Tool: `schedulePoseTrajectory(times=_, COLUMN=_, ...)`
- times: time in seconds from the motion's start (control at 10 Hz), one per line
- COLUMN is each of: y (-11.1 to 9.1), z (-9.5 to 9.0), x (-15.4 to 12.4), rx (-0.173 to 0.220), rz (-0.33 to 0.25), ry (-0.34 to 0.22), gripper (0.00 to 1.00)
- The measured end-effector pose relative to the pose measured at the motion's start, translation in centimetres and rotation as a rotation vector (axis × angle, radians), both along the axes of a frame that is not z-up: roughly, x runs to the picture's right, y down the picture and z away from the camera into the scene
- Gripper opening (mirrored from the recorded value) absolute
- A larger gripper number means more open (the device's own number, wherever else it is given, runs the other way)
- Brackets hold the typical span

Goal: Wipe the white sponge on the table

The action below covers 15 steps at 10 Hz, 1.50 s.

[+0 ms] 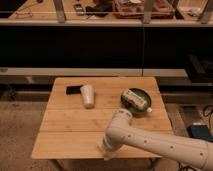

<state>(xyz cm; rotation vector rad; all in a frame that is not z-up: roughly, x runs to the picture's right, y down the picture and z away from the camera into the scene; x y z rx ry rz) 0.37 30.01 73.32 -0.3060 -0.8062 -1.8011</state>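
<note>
Pincer point(107, 149) closed, low at near edge of table point(65, 125); white sponge indistinguishable beneath it, arm point(160, 145) cut off at right.

A robotics lab or test space is being suggested: a light-wood table point(65, 135) is being kept on a speckled floor point(20, 135) before a long dark shelving bench point(100, 50) carrying clutter, and the tool point(107, 150) of a white robot arm point(160, 145) is being held low at the table's front edge.
</note>
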Motion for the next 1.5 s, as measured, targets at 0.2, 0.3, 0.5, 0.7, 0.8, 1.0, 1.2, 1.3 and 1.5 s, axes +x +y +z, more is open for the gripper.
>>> schedulePoseTrajectory(times=0.2, y=-1.9, z=1.6, x=-3.0, rx=0.032, rz=0.001, ry=-0.039, gripper=0.0)
schedulePoseTrajectory(times=0.3, y=-2.7, z=2.5, x=-3.8, rx=0.041, rz=0.001, ry=-0.044, gripper=0.0)
schedulePoseTrajectory(times=0.5, y=-4.5, z=5.4, x=-5.2, rx=0.055, rz=0.006, ry=-0.038, gripper=0.0)
schedulePoseTrajectory(times=0.7, y=-6.1, z=9.1, x=-4.4, rx=0.048, rz=0.054, ry=0.007, gripper=0.0)
schedulePoseTrajectory(times=0.8, y=-7.3, z=11.0, x=-3.3, rx=0.041, rz=0.106, ry=0.036, gripper=0.0)
schedulePoseTrajectory(times=1.0, y=-9.4, z=13.3, x=-0.5, rx=0.048, rz=0.17, ry=0.097, gripper=0.0)
schedulePoseTrajectory(times=1.2, y=-11.0, z=15.3, x=4.0, rx=0.058, rz=0.218, ry=0.185, gripper=0.0)
schedulePoseTrajectory(times=1.3, y=-11.2, z=15.7, x=5.8, rx=0.058, rz=0.227, ry=0.217, gripper=0.0)
schedulePoseTrajectory(times=1.5, y=-10.4, z=15.6, x=11.2, rx=0.053, rz=0.225, ry=0.298, gripper=0.0)
